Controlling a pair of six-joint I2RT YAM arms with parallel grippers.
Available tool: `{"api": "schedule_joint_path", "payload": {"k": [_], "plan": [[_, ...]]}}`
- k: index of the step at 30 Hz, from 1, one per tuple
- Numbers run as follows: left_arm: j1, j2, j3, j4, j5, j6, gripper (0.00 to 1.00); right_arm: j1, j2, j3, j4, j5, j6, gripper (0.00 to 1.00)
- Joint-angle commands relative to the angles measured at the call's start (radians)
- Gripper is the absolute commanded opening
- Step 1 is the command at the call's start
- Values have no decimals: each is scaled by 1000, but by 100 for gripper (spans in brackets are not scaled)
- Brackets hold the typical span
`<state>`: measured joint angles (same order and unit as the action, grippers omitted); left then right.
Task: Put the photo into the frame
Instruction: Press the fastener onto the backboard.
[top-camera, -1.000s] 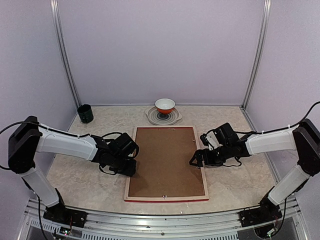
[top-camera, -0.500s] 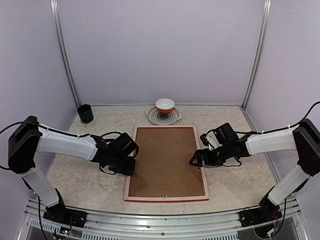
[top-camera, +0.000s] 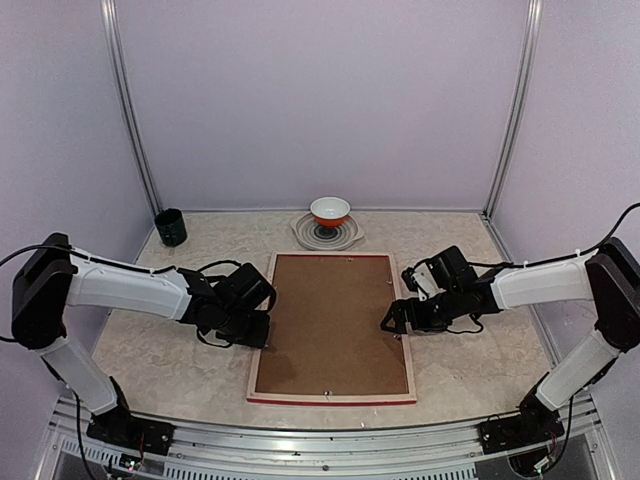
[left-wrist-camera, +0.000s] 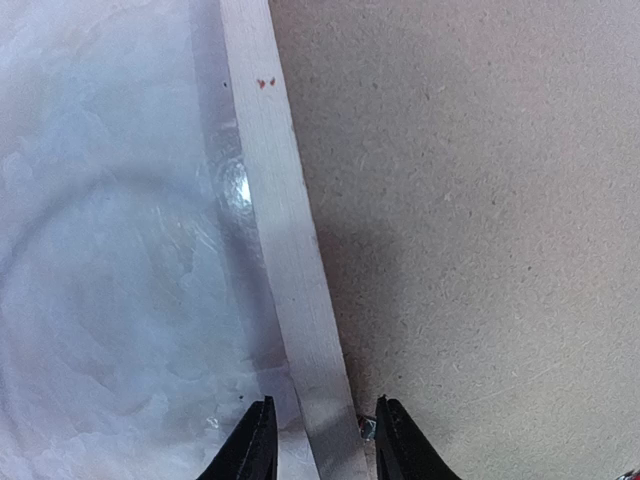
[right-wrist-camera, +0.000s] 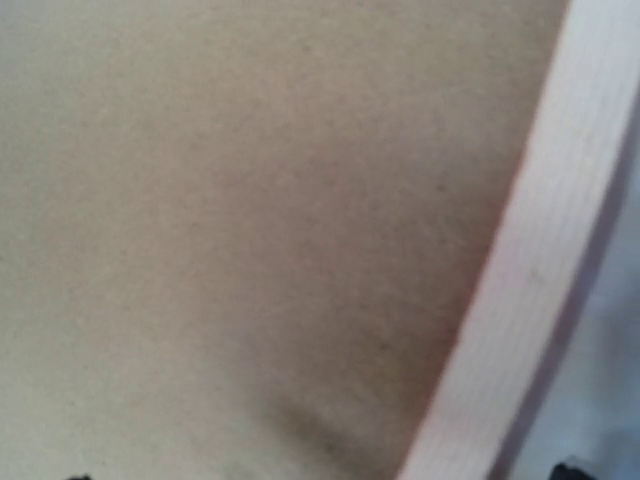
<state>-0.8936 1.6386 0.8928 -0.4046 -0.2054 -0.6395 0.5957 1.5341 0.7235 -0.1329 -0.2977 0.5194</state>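
My left pincer (left-wrist-camera: 316, 442) straddles, fingers apart, the frame (top-camera: 262, 330) rail on the counter (top-camera: 170, 340); my right pincer (top-camera: 388, 323) reaches the opposite rail, its state unclear

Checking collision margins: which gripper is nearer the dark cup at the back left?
Left. The left gripper sits at the frame's left edge, below the cup; the right gripper is across the frame.

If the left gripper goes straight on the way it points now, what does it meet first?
Probably the frame: the left gripper straddles its pale wood rail, with the brown backing board just beyond. Depth is unclear.
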Motion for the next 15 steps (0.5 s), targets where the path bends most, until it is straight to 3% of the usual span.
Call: {"api": "schedule_joint_path", "payload": {"k": [1,7,15], "plan": [[-6,-91,47,-27,-63,-6,40,9,-29,42,-63,72,-25,99],[19,-155,67,-33,-78,3,52,-29,-51,87,-110,97,-55,99],[86,-29,104,26,-17,63,59,-124,-36,221,-196,87,-140,99]]}}
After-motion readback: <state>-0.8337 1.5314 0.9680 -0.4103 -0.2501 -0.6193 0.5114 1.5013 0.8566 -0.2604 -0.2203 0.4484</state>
